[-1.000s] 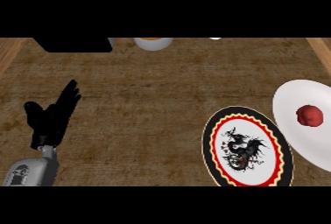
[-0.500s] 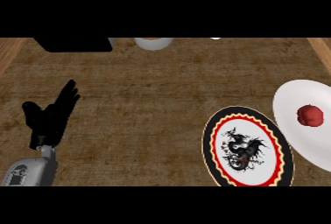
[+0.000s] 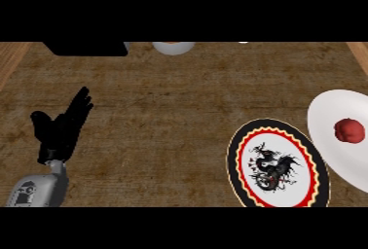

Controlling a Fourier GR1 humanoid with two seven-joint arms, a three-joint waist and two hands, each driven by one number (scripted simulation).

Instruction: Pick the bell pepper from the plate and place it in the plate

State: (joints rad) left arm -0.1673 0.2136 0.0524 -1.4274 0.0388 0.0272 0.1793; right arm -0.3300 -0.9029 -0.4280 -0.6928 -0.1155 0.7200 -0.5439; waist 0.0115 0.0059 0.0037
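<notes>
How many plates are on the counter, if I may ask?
2: a white plate at the right edge, holding the bell pepper, and a black-rimmed patterned plate just left of it. None looks hidden.

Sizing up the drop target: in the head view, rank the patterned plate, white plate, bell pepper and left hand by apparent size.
Largest: patterned plate and white plate. I can't rank these two, because the white one is cut off by the view's edge.
Then: left hand.
Smallest: bell pepper.
</notes>
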